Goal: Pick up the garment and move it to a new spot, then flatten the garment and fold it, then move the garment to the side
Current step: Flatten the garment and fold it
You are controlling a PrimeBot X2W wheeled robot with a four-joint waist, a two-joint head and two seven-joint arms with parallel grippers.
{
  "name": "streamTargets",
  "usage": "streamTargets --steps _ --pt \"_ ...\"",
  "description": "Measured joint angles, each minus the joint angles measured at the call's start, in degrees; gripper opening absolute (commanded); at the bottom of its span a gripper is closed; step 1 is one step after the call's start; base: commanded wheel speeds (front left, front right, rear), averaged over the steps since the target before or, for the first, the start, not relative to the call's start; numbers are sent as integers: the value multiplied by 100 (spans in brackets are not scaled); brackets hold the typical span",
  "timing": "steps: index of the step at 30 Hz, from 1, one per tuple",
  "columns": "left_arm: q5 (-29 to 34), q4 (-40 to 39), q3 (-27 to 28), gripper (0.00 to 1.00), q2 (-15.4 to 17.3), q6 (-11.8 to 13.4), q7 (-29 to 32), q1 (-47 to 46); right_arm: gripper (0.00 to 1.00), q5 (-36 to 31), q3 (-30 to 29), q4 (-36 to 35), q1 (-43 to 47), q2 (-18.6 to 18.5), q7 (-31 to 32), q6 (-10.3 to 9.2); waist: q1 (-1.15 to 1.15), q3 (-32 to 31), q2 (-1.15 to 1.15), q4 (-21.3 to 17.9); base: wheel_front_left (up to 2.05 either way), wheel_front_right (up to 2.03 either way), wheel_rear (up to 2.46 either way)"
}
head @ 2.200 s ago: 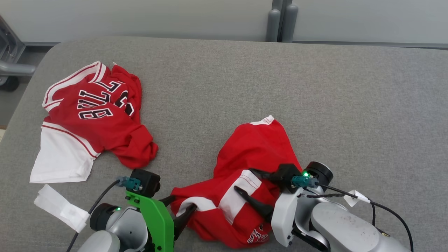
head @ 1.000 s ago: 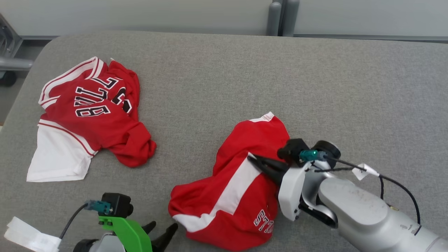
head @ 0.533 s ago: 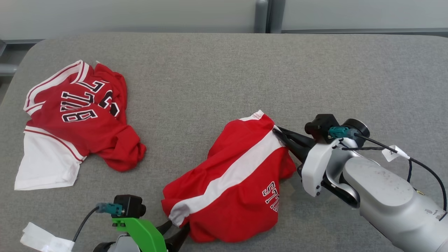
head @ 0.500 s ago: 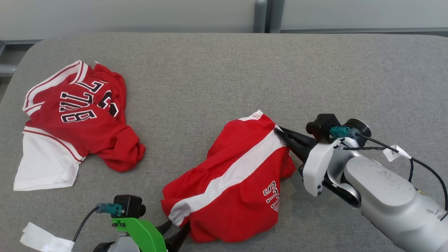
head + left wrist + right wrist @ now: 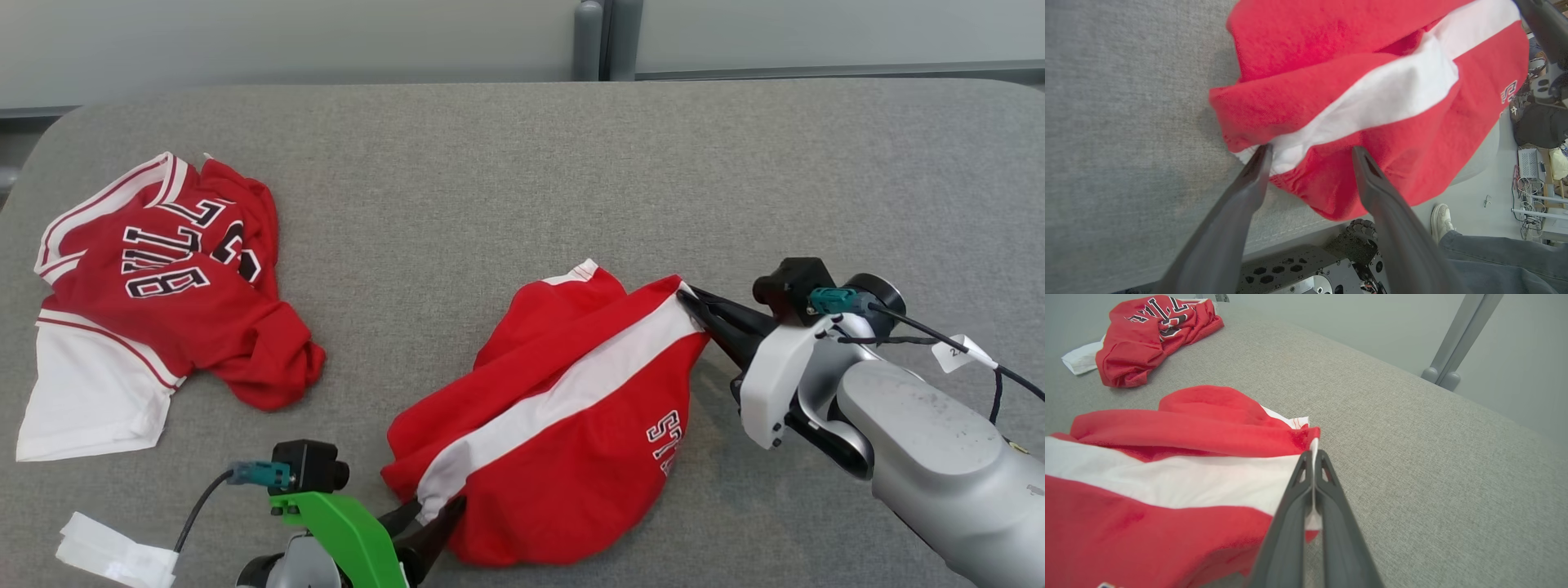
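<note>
The garment [image 5: 571, 457], red shorts with a broad white stripe and lettering, lies bunched at the near middle of the grey table [image 5: 490, 204]. My right gripper [image 5: 692, 302] is shut on the garment's upper right corner, where the stripe ends; in the right wrist view the right gripper [image 5: 1313, 454] pinches that white edge of the garment [image 5: 1147, 506]. My left gripper [image 5: 433, 516] stands open at the garment's lower left end. In the left wrist view the left gripper [image 5: 1310, 150] straddles the stripe's end on the garment [image 5: 1372, 81], fingertips at the cloth's edge.
A second red jersey [image 5: 163, 286] with black-and-white lettering and a white panel lies crumpled at the table's left. A white paper tag [image 5: 114, 555] sits near the front left edge. A grey post [image 5: 596, 41] stands behind the table. A person's shoe [image 5: 1441, 220] shows beyond the table's edge.
The right gripper has pulled the garment's corner up and to the right, stretching the white stripe out. The left gripper has stayed near the garment's lower left edge. The camera has shifted.
</note>
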Motion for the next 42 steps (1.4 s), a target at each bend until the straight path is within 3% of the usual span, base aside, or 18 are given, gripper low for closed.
streamTargets --steps 2,3,4,5,6,13,23,39,40,41,42 --pt "-1 23 -26 55 -3 -1 46 -1 0 12 -2 -15 1 10 -18 0 0 -10 0 -36 0 0 0" --pt "-1 43 -38 49 -3 -1 51 -1 0 30 -2 -15 2 5 -25 0 0 -14 0 -46 0 0 0" --pt "1 64 -36 59 -2 0 49 -1 0 55 -2 -14 3 0 -25 0 0 -19 0 -54 0 0 0" --pt "3 89 -25 86 5 5 49 -1 0 59 -2 -15 3 1 -25 0 0 -23 0 -59 0 0 0" --pt "34 116 -11 100 29 9 49 -1 0 59 -1 -18 4 2 -26 0 0 -27 0 -64 0 0 0" --pt "141 344 7 100 227 110 146 10 0 63 3 -24 21 -5 -52 0 0 -60 0 -76 0 0 0" --pt "-520 471 229 100 -330 116 142 61 0 68 44 -64 69 -4 -58 0 0 -85 0 -55 0 0 0" --pt "-614 873 445 100 -280 244 111 58 0 108 68 -92 115 -16 -57 0 0 -111 0 -86 0 0 0" --pt "-614 877 445 97 -290 244 111 57 0 108 70 -97 116 -16 -57 0 0 -110 0 -86 0 0 0" --pt "-614 880 444 87 -297 244 111 55 0 109 71 -100 116 -16 -57 0 0 -110 0 -87 0 0 0" --pt "-614 884 444 87 -300 244 111 52 0 115 73 -104 116 -16 -57 0 0 -108 0 -88 0 0 0"
